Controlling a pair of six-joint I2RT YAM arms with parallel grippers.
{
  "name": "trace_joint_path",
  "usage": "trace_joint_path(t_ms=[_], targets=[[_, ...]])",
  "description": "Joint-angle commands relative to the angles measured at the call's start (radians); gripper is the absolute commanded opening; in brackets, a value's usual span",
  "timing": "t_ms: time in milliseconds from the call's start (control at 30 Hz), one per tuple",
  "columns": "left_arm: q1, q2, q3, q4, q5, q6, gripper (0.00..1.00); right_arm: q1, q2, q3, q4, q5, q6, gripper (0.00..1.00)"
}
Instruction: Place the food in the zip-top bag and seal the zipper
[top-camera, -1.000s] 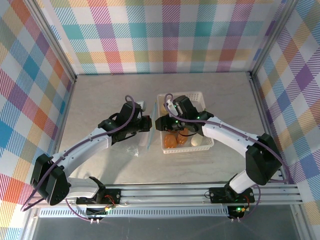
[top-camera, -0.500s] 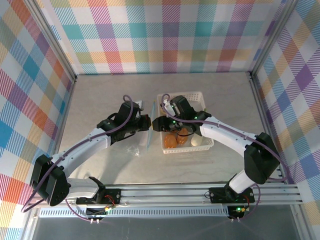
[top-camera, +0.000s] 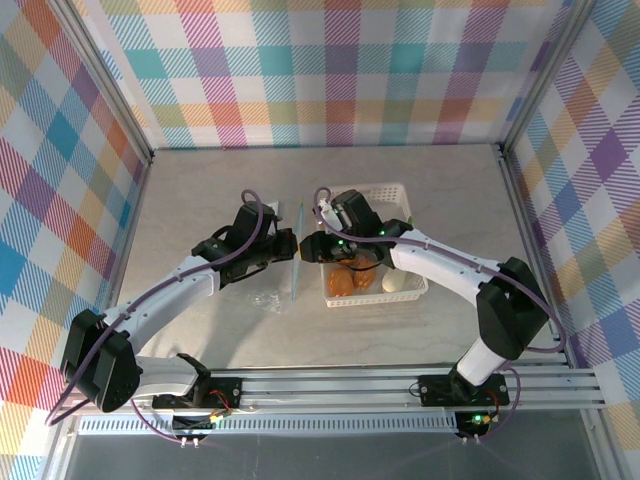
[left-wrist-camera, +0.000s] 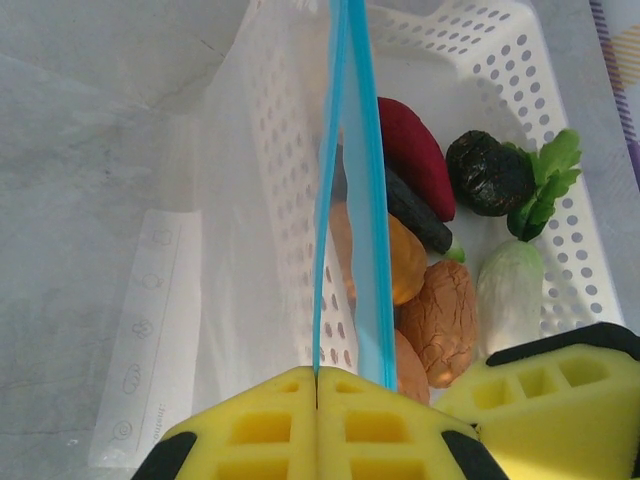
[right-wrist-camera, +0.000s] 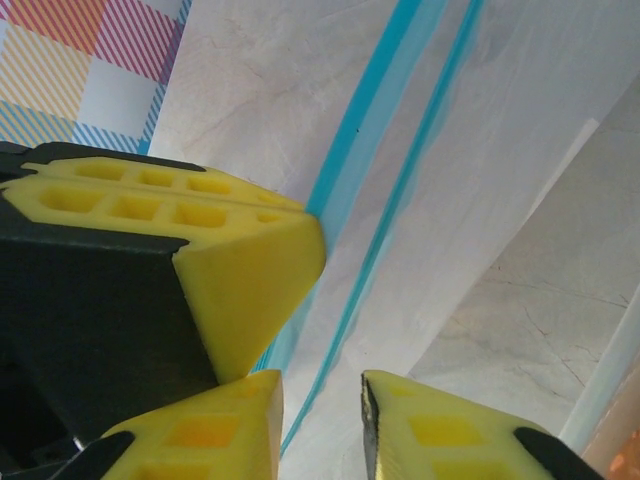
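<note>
The left gripper (left-wrist-camera: 317, 378) is clenched on the zipper (left-wrist-camera: 350, 150): in its wrist view the yellow pads meet and the thin blue edge runs straight into their seam. A second, wider blue track passes just to 3 o'clock of that seam, so the mouth of the zip-top bag (left-wrist-camera: 205, 200) gapes a little. How far it gapes is hard to judge.

The right gripper (right-wrist-camera: 322, 400) is released. Its two pads stand apart with the blue strip running up through the gap, and whether either pad touches the film cannot be told.

From above, the wrists cover both sets of fingertips. The zipper shows there as a thin blue line from 12 to 6 o'clock between the arms, and the clear film barely reads against the table (top-camera: 200, 180) (only a crinkle near 7 o'clock).

The food (left-wrist-camera: 400, 265) lies in the white basket (left-wrist-camera: 500, 60), at 3 o'clock of the zipper. The orange and tan pieces are half hidden behind the strip and the lattice wall. The white radish (left-wrist-camera: 510, 285) is cut off at 6 o'clock by a yellow pad, and the black lump (left-wrist-camera: 490, 172) sits in plain sight.
</note>
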Motion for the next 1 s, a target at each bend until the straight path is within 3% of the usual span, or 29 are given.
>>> trace_joint_path(t_ms=[0, 333, 600, 800, 967], targets=[[-0.001, -0.027, -0.008, 0.095, 0.075, -0.035, 0.00, 0.025, 0.033, 0.035, -0.030, -0.008, -0.005, 0.26], [0.006, -0.042, -0.015, 0.119, 0.106, -0.052, 0.00, 0.026, 0.073, 0.069, -0.074, 0.002, -0.006, 0.17], [0.019, -0.070, -0.014, 0.096, 0.105, -0.046, 0.00, 0.024, 0.065, 0.079, -0.138, 0.087, -0.036, 0.00], [0.023, -0.090, 0.002, -0.045, 0.008, 0.018, 0.00, 0.022, 0.011, 0.092, -0.256, 0.246, -0.103, 0.00], [0.024, -0.102, 0.021, -0.184, -0.164, 0.081, 0.00, 0.020, -0.031, 0.099, -0.350, 0.379, -0.154, 0.00]])
